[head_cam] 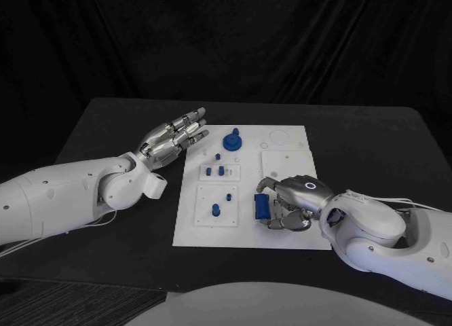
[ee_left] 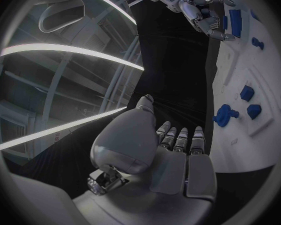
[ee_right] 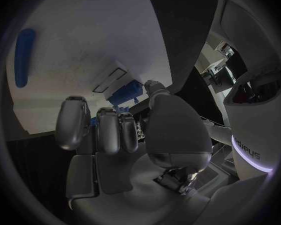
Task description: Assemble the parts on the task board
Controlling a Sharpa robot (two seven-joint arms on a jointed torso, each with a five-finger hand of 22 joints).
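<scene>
From the head camera we looked steeply down on the flat white rectangular task board [head_cam: 243, 227], mid-distance, both arms entering from eight and four o'clock. The left wrist camera sat close behind the silver many-fingered left hand [ee_left: 172, 155], facing along the board [ee_left: 253, 65] toward the silver right hand [ee_left: 206, 12]. The right wrist camera sat behind that right hand [ee_right: 131, 135], well above the board [ee_right: 84, 40]. All three views shared the board.

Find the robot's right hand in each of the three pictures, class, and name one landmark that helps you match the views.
Head view: right hand over the task board's near right part, at a blue block.
Left wrist view: right hand beside the board's edge.
Right wrist view: right hand fills the middle.
Shared landmark: the white task board.
</scene>
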